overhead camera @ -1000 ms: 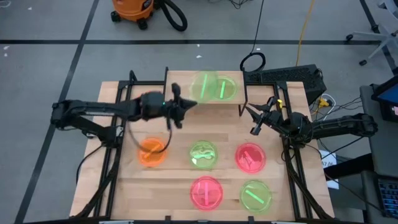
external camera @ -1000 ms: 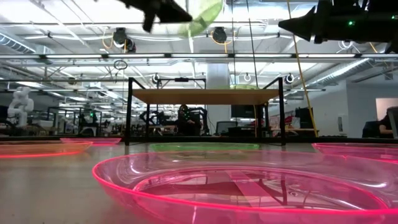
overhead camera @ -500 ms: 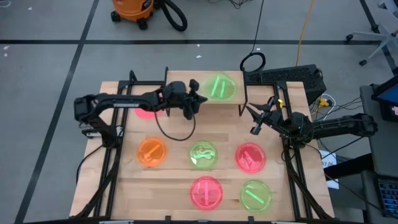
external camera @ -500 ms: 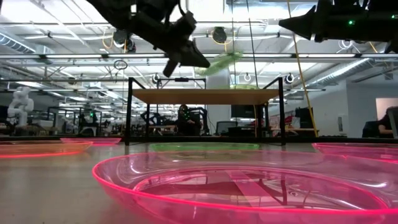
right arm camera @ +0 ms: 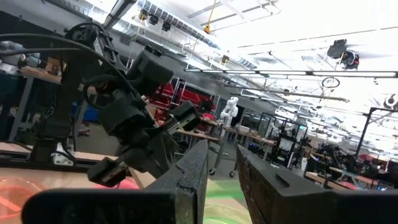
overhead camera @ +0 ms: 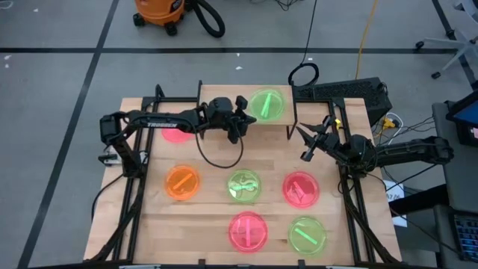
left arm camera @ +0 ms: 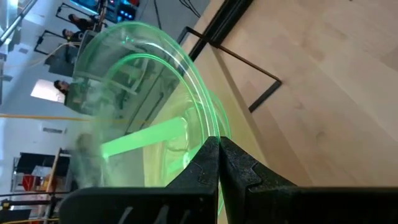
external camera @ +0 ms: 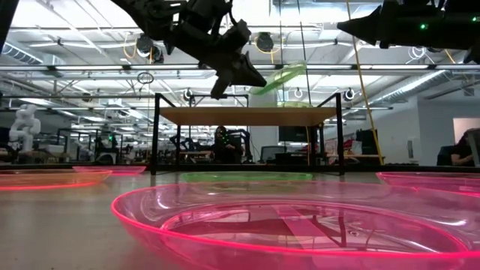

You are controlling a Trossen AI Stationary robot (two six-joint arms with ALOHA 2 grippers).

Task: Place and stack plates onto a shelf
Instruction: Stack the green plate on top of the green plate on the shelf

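Observation:
My left gripper (overhead camera: 243, 119) reaches in from the table's left and is shut on a neon green plate (overhead camera: 267, 104), holding it just above the shelf (overhead camera: 216, 97). In the low view the plate (external camera: 281, 75) hangs tilted over the shelf board (external camera: 240, 115). On that board lies another green plate (external camera: 296, 105), flat on its bottom. My right gripper (overhead camera: 303, 143) waits to the right of the shelf, open and with nothing in it. My left gripper pinches the green plate's rim (left arm camera: 208, 124) between its two fingers, on the side of the plate toward the table's left. The fingers come from the left, slanting a little downward. The plate is lifted clear of the shelf, and its free edge (external camera: 304, 67) is tipped upward.
Several plates lie flat on the table: pink (overhead camera: 175, 134) partly under the left arm, orange (overhead camera: 182, 182), green (overhead camera: 243, 186), pink-red (overhead camera: 300, 188), pink (overhead camera: 248, 230) and green (overhead camera: 307, 235). Black frame rails (overhead camera: 351, 202) run along both table sides.
My left gripper has carried the green plate toward the table's right edge and downward, from high beside the shelf's left end to just above the shelf board. The plate has stayed in the shut fingers and now hangs over the plate lying on the shelf.

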